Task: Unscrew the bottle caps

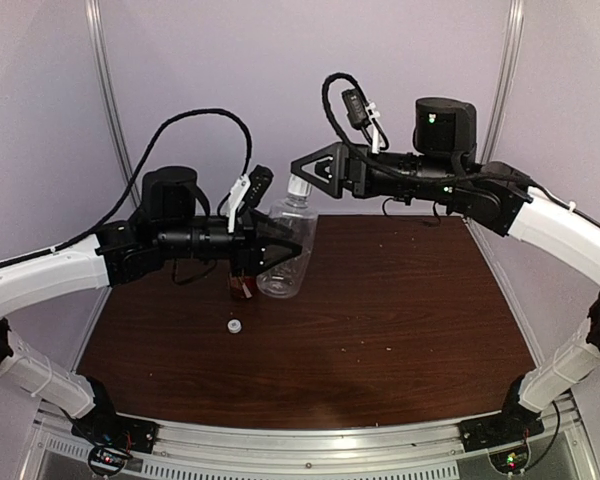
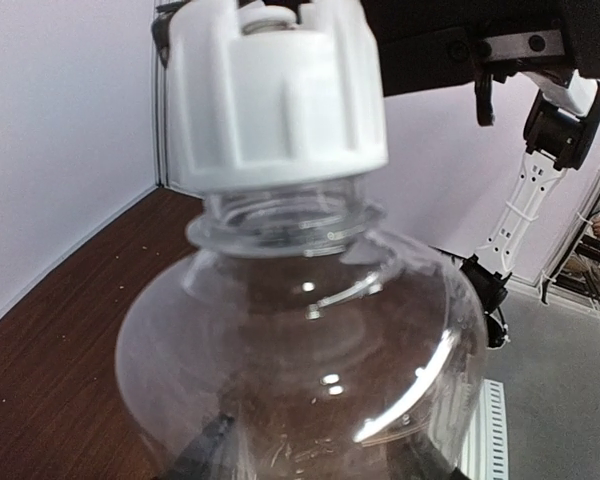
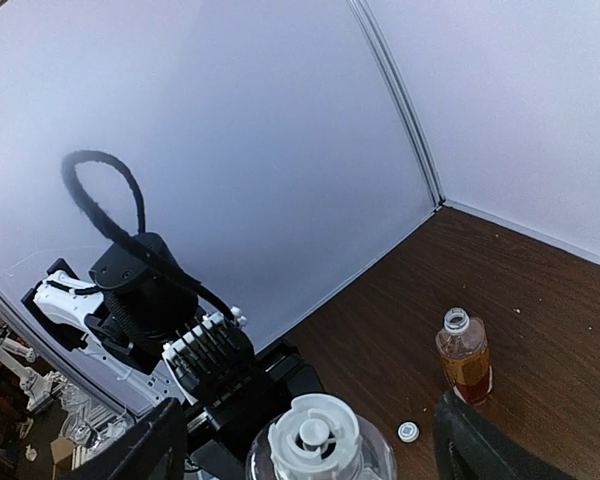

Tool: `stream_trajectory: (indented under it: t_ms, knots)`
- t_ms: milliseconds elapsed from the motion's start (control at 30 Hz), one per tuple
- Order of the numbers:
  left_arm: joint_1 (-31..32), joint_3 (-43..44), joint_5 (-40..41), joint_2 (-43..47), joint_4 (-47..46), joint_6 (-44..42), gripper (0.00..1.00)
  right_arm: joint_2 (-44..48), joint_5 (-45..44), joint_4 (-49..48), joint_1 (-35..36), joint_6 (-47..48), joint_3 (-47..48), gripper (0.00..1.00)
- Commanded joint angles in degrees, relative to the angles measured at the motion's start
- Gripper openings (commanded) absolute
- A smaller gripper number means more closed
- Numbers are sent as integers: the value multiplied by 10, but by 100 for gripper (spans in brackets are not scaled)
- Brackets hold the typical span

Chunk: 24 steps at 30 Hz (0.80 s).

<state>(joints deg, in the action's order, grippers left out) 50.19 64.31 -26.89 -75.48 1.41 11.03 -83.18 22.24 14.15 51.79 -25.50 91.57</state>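
From where I stand the risk sits up at the neck of the clear bottle (image 2: 310, 340), which the left claw (image 1: 283, 250) grips around its belly over the back left of the table (image 1: 410, 300). Its base hangs well above the wood. Its white cap (image 3: 313, 437) sits on the neck, and the right claw (image 1: 302, 178) is spread wide to either side of it, fingers (image 3: 145, 455) clear of the ribs. If that claw closes off-centre, I'd expect one finger to land first and shove the neck sideways. Thin clear plastic held only at the belly could then tilt or slide in the left claw's grip. Squeezing harder to stop that may buckle the wall. The other worry is the twist itself: if the body turns along with the cap, nothing loosens and the wrist runs out of turn for no gain. Once free, a cap that small and round could drop and roll off somewhere awkward. Just beside the left claw stands the amber bottle (image 3: 465, 358), neck open, with its loose cap (image 3: 408, 431) lying on the table on the near side of it. A careless swing of either arm could knock that bottle over and spill the liquid.
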Motion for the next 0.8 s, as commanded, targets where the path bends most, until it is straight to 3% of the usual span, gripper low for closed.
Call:
stream_trajectory:
  t_ms: [0,767]
  knots:
    - [1,19,30,-8,-19,9,23,-20,-36,17,7,-13,16,83]
    - [1,8,52,-3,-18,2,23,-29,4,-14,11,12,-4,25]
